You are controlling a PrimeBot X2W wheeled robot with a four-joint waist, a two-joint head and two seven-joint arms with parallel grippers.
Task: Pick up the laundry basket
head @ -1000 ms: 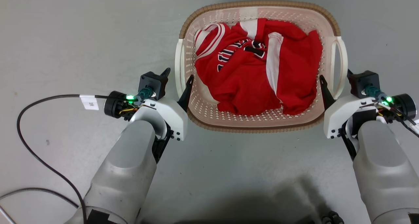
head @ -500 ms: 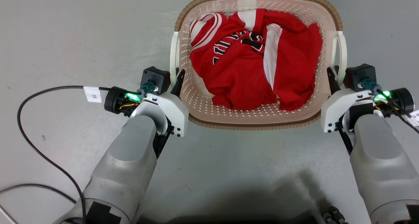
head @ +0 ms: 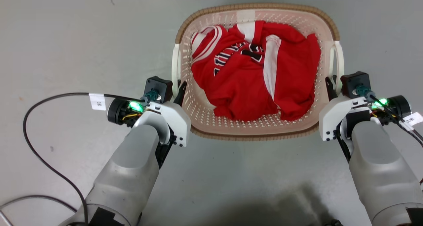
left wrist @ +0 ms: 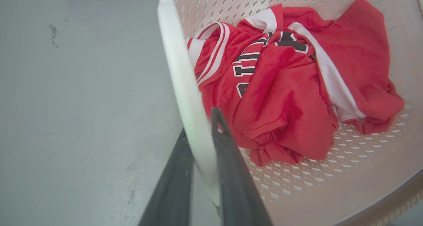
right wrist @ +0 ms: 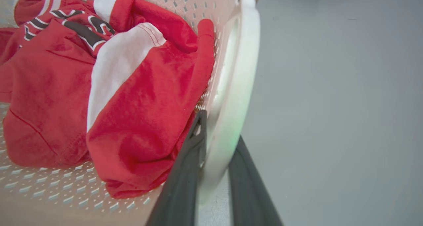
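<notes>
Cream-white perforated plastic under a brown woven-look rim: in the head view the laundry basket (head: 254,5) sits at top centre between the two pale arms, above a grey floor (head: 66,37); whether it touches that floor I cannot tell; a crumpled red jersey (head: 251,87) with white and black trim lies inside it; the left gripper (head: 178,87) is at the near end of the left loop handle (head: 174,64), one dark finger inside the loop against the basket wall; the right gripper (head: 331,84) meets the near end of the right loop handle (head: 340,64) the same way; a black cable (head: 29,133) curves over the floor beside the left arm

In the left wrist view the left gripper (left wrist: 200,125) pinches the white left loop handle (left wrist: 178,64), a finger touching each side; jersey and basket wall lie right of it, scuffed grey floor left

In the right wrist view the right gripper (right wrist: 219,128) pinches the right loop handle (right wrist: 243,64), one finger on the basket side, the other on the floor side; the jersey is heaped left of the handle, bare grey floor right
</notes>
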